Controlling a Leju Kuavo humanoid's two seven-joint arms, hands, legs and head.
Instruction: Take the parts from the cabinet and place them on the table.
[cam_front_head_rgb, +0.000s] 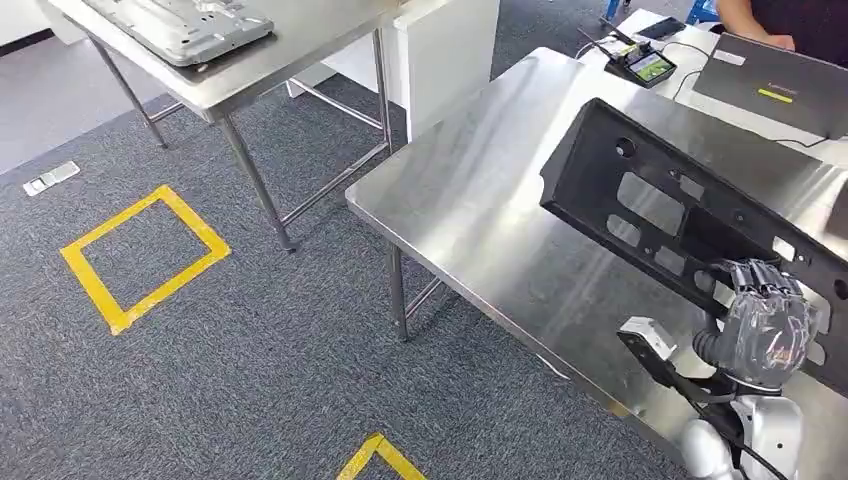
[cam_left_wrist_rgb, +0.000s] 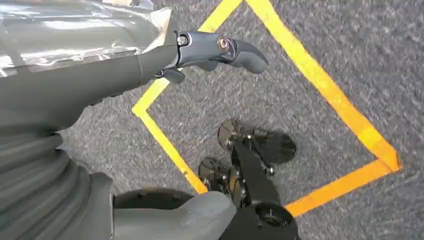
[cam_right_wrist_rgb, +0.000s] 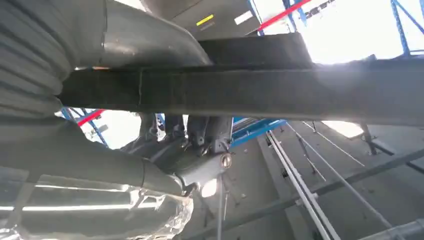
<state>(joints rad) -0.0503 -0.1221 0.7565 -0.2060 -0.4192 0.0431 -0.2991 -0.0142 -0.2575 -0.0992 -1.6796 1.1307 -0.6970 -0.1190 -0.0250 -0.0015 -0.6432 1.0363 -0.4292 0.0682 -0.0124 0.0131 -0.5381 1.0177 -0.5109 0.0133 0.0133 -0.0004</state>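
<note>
Head view has our right hand gripping a long black plastic panel, full of cutouts, held tilted above the steel table so one end sticks up and out over the tabletop. From the right wrist view the panel runs as a dark bar right across our fingers, which wrap it from underneath, though it's murky there so we can't swear how tight. Our left hand hangs over grey carpet with yellow tape, fingers apart, holding nothing. A second steel table carries a grey metal part.
</note>
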